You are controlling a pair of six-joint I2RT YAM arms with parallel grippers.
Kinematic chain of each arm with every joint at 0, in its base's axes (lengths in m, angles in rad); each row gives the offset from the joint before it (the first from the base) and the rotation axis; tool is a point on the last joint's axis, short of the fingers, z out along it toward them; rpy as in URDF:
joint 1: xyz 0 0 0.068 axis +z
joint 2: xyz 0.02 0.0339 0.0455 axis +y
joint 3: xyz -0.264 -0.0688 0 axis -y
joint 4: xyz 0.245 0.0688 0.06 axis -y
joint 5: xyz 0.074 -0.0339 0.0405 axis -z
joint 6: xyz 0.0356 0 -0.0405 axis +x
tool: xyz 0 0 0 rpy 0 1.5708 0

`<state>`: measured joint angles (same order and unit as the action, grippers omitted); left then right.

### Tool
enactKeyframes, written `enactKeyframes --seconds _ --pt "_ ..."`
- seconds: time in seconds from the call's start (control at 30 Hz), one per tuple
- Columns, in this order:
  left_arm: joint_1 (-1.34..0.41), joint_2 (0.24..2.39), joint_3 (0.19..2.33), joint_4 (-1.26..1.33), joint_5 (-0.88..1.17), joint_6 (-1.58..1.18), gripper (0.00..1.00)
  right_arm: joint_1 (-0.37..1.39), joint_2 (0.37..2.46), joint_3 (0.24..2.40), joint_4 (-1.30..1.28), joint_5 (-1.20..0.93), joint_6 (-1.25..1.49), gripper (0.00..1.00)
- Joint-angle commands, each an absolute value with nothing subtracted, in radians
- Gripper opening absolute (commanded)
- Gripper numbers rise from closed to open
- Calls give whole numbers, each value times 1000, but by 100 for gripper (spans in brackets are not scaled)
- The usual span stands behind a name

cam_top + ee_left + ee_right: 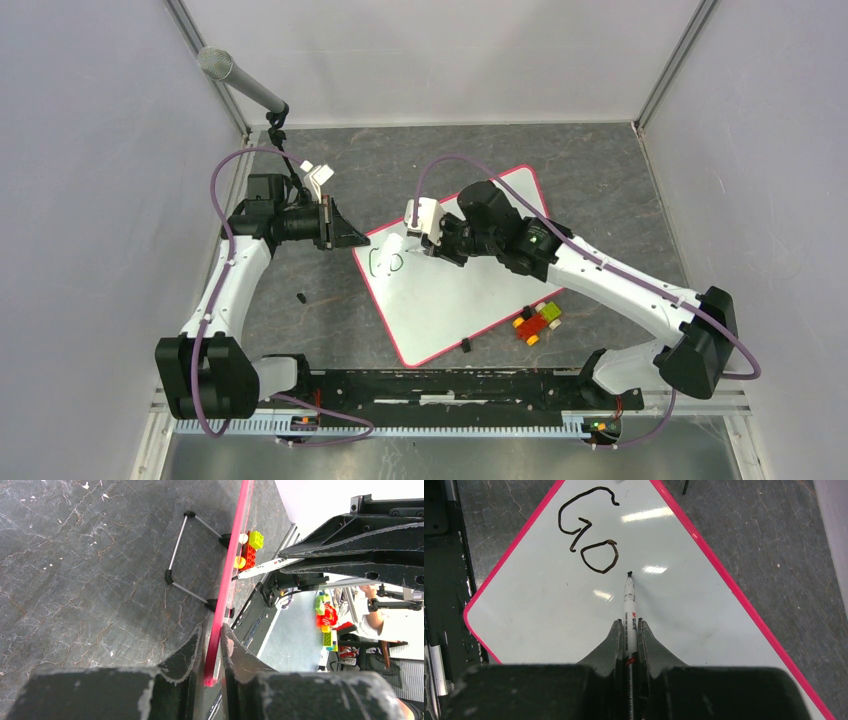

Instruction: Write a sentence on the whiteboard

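The whiteboard (470, 290), white with a red-pink rim, lies tilted on the table. My left gripper (350, 238) is shut on its left corner; the rim (227, 580) runs edge-on between my fingers. My right gripper (425, 247) is shut on a white marker (629, 610). The black tip rests on the board (684, 605) just right of the written letters. Of the sentence, only "Go" (591, 527) is on the board in black marker; it also shows in the top view (387, 263).
A cluster of toy bricks (538, 322) lies by the board's right edge. A small black cap (301, 297) lies left of the board and another black piece (465, 346) at its near edge. A microphone (240, 80) on a stand is at the back left.
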<state>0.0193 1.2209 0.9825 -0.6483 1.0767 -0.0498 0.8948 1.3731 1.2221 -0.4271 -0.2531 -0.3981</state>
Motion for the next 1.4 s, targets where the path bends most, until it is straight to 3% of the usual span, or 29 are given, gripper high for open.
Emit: enactKeyframes --seconds 0.0,0.73,1.37 --pt "19 1201 984 -649 1082 -32 2 896 1378 1223 -406 -241 -405 0" --pt "19 1206 989 -649 1081 -37 2 907 1339 1156 -445 -255 -434 0" --pt "19 1205 987 -649 1081 -36 3 858 1386 1255 -425 -242 -414 0"
